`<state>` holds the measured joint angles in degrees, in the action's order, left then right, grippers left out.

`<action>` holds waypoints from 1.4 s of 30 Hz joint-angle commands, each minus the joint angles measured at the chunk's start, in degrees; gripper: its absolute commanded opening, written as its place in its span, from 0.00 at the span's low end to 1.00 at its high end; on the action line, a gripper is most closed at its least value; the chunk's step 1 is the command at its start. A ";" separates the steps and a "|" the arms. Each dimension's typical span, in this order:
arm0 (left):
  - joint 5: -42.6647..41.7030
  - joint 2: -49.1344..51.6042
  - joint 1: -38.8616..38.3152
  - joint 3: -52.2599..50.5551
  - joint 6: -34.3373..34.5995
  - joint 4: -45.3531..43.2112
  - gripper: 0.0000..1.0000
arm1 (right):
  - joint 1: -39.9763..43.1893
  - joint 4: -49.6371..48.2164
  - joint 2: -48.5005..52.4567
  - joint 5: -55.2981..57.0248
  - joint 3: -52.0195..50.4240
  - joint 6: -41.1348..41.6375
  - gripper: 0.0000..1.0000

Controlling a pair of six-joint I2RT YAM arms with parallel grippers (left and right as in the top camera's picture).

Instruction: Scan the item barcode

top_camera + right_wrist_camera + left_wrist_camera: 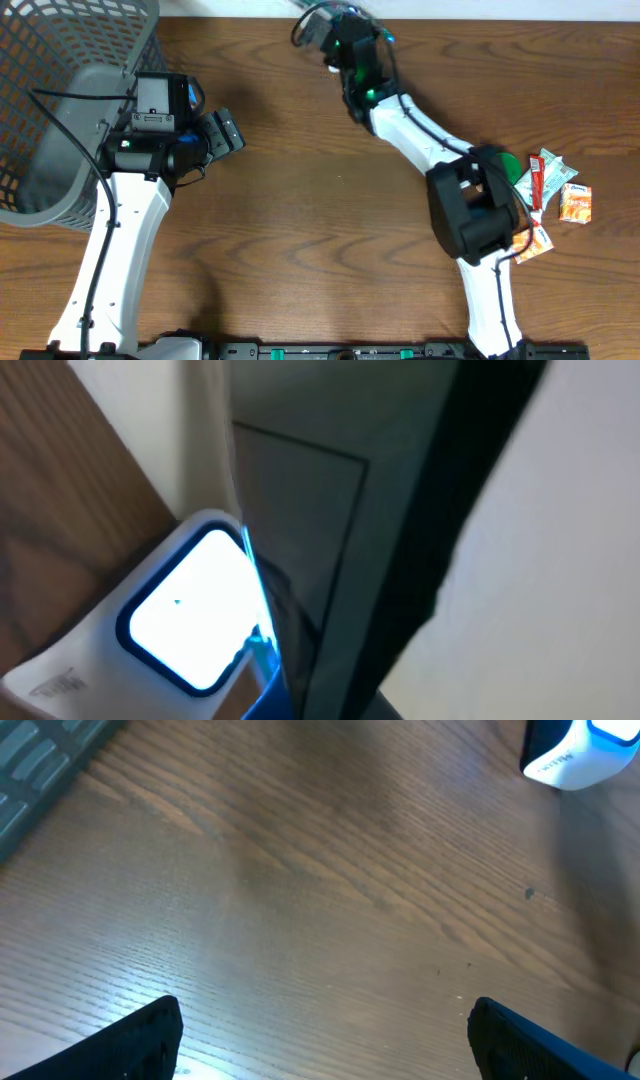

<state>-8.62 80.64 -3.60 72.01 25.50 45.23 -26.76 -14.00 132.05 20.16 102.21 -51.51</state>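
1. Only the overhead view takes in both my arms. My left gripper (226, 134) hangs released, jaws spread wide, over the brown wood-grain table (320, 250), near the grey mesh basket (60, 60). My right gripper (335, 35) reaches to the table's far edge.
2. My right gripper is clenched tight. From overhead something pale and see-through shows at its tip, but I cannot tell whether it is pinched between my fingers.
3. Only the right wrist view brings the scanner (185, 615) close. It has a rounded white plastic housing and a dark-rimmed window with soft corners that glows white.
4. The thin glossy item (260, 645) stands just in front of that window. It is see-through, and its edge is lit blue.
5. The left wrist view shows my 2 black fingertips (140, 1040) at the bottom, well apart, with only wood grain between them. The scanner's white body sits at the upper right and the basket's grey slats at the upper left.
6. Only the overhead view shows the small packets (560, 190) beside my right arm's base. They are orange, red-and-white and green.
7. A grey mark on the scanner's side shows in both wrist views, too blurred to read. The packets' print is too small to read.
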 commanded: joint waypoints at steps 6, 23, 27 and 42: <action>0.57 0.48 0.04 0.11 -0.33 0.15 0.92 | 4.15 32.79 -22.23 -5.57 1.18 30.40 0.01; 0.57 0.48 0.04 0.11 -0.33 0.15 0.92 | 17.33 79.17 -26.58 -23.67 -13.09 44.63 0.01; 0.57 0.48 0.04 0.11 -0.33 0.15 0.92 | 18.97 76.26 -26.58 -23.63 -16.72 44.63 0.14; 0.57 0.48 0.04 0.11 -0.33 0.15 0.92 | 20.79 79.78 -26.73 -23.74 -7.89 44.65 0.99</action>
<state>-8.62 80.68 -3.57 71.99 25.50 45.19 -6.11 65.32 105.71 -3.05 89.17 -7.27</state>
